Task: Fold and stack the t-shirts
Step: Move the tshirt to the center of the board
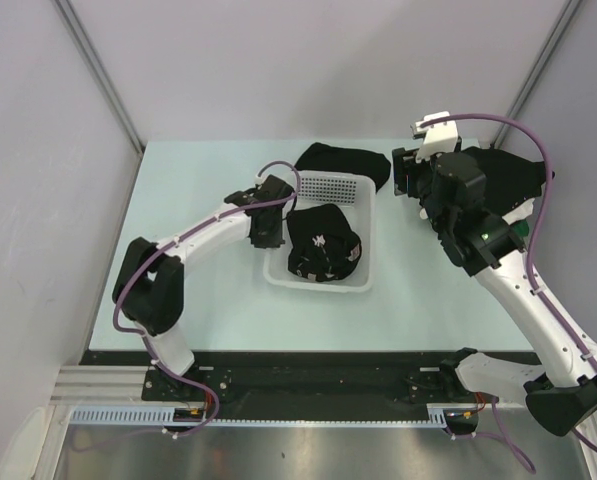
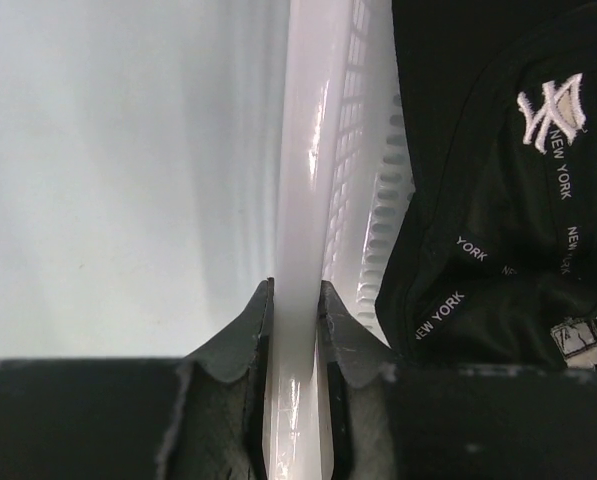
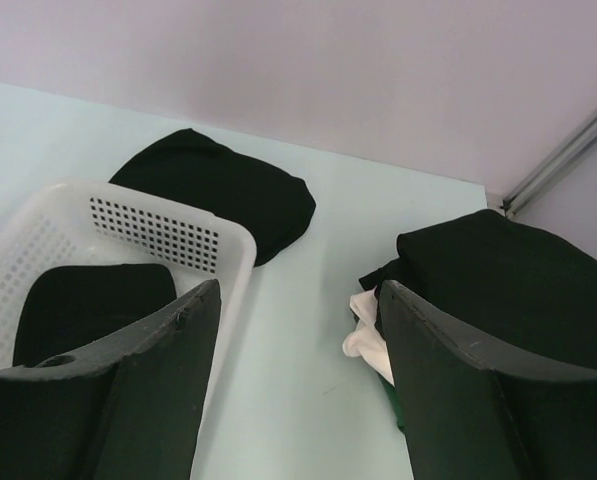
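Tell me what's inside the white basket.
Inside the white basket lies a crumpled black t-shirt printed with white NEW YORK lettering. It covers most of the basket floor, so anything beneath it, including further shirts, cannot be seen.

Your white mesh basket (image 1: 333,187) near the middle of the pale green table (image 1: 193,190), plain grey walls (image 1: 328,60) around you, slotted metal rail (image 1: 308,424) along the near edge.

Black printed t-shirt (image 1: 323,248) crumpled in basket (image 1: 330,186), black t-shirt (image 1: 344,163) bunched behind it, t-shirt pile (image 1: 513,175) far right
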You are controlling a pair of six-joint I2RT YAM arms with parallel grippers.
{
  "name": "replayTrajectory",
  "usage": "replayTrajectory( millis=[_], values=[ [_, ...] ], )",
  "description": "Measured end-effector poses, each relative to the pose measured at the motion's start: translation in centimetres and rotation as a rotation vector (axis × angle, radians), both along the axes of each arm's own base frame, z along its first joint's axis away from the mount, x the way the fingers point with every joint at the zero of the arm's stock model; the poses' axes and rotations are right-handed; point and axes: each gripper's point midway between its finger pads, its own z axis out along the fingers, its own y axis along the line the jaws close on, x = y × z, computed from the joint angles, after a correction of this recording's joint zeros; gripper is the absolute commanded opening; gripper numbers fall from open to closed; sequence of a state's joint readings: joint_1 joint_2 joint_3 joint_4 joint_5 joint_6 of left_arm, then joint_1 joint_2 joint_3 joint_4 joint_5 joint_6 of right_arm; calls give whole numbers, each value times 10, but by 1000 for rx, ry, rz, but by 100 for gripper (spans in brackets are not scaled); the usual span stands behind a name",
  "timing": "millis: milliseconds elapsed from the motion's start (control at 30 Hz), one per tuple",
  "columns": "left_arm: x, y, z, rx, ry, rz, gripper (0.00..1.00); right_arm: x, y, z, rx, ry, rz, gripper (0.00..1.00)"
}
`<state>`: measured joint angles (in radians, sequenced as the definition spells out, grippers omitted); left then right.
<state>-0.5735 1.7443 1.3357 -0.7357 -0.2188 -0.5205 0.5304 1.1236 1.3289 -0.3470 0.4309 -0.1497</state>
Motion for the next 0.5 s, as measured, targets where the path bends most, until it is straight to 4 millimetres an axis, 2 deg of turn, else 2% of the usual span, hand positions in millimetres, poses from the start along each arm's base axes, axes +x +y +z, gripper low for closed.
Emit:
replayTrajectory(
  millis=[133,200,333,500],
  values=[
    [-8,21,7,54,6,80,0,-1,0,0,5,1,4,70],
    [-11,39,15,77,6,129,0,-1,2,-1,12,4,9,70],
    [-12,90,29,141,3,269,0,-1,5,-2,21,7,22,70],
    [-17,156,32,229,43,460,0,-2,5,-3,22,12,26,70]
  ],
)
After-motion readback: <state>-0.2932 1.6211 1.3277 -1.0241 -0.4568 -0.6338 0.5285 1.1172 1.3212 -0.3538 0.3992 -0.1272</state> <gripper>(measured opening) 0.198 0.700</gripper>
